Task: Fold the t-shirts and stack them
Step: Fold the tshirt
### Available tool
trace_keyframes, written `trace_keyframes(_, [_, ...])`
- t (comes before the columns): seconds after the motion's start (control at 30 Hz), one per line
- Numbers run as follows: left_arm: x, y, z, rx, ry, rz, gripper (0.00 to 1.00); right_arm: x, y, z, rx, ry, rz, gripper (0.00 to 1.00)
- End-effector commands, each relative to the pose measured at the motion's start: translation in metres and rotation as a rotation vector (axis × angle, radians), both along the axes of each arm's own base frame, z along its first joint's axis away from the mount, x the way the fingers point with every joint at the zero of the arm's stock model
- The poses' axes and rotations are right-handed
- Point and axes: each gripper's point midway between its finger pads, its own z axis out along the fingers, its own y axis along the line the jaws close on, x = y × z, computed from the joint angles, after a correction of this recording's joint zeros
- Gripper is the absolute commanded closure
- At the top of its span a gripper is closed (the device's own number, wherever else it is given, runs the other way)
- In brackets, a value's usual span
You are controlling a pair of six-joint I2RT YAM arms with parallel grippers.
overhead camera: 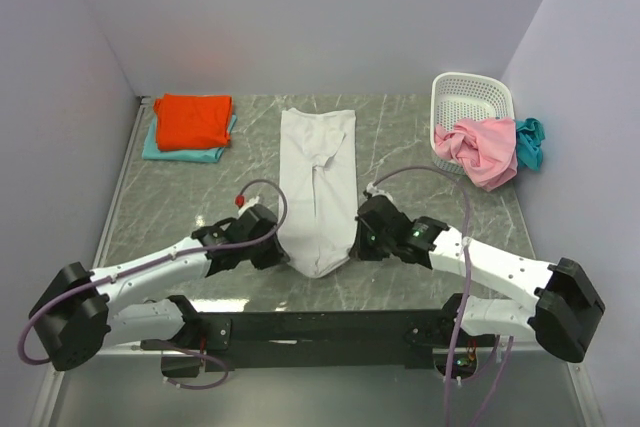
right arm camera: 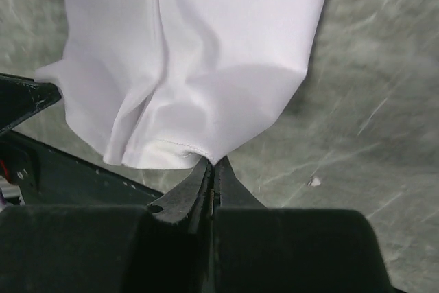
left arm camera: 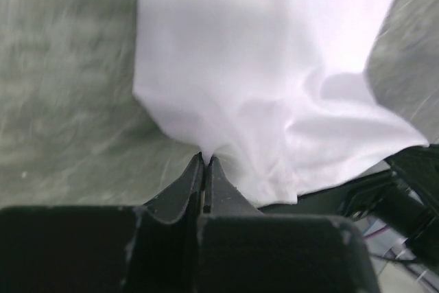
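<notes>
While the white t-shirt (overhead camera: 318,182) lies as a long narrow strip down the middle of the counter (overhead camera: 420,137), running from the far side toward the arms, both hands sit at its near end. The left hand (overhead camera: 283,252) is at the near left corner and the right hand (overhead camera: 355,244) at the near right corner, with the cloth's rounded end between them.

From the left wrist, the left hand (left arm camera: 206,162) has its two fingers pressed together, and the white t-shirt (left arm camera: 274,66) puckers right at their tips, pinched by its edge. From the right wrist, the right hand (right arm camera: 212,166) is likewise closed tight, its tips clamped on the stitched hem of the white t-shirt (right arm camera: 192,53), whose folded layers hang in soft creases and cast a shadow on the marbled surface beyond.

At the far left corner of the counter, a folded orange-red t-shirt (overhead camera: 193,119) rests on top of a folded pale aqua t-shirt (overhead camera: 160,147), well apart from the hands. At the far right stands a white perforated laundry basket (overhead camera: 470,97); a crumpled pink t-shirt (overhead camera: 480,147) spills over its front rim, and a teal-blue t-shirt (overhead camera: 530,139) hangs just beside it on the right.
</notes>
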Motion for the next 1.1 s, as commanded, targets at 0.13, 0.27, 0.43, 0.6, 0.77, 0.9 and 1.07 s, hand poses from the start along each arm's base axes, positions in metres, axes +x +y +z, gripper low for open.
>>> trace_keyframes(0.13, [0.072,0.000,0.044,-0.001,-0.162,0.055,0.99,0.060,-0.006,0.038,0.003,-0.114,-0.039,1.00])
trace_keyframes(0.27, [0.100,-0.002,0.061,-0.022,-0.216,0.046,0.99,0.092,-0.002,0.057,0.020,-0.157,-0.059,1.00])
trace_keyframes(0.43, [0.136,0.007,0.068,0.012,-0.214,0.058,0.99,0.122,0.007,0.072,0.031,-0.164,-0.053,1.00])
trace_keyframes(0.6, [0.167,0.008,0.073,0.014,-0.227,0.053,0.99,0.153,0.006,0.075,0.027,-0.156,-0.078,1.00])
trace_keyframes(0.77, [0.199,0.009,0.074,0.022,-0.231,0.042,1.00,0.179,0.007,0.078,0.017,-0.157,-0.088,1.00])
trace_keyframes(0.9, [0.218,0.007,0.074,0.025,-0.231,0.019,0.99,0.196,0.003,0.074,0.009,-0.147,-0.104,1.00])
trace_keyframes(1.07, [0.238,0.006,0.068,0.048,-0.224,0.015,0.99,0.219,0.006,0.069,0.021,-0.141,-0.106,1.00])
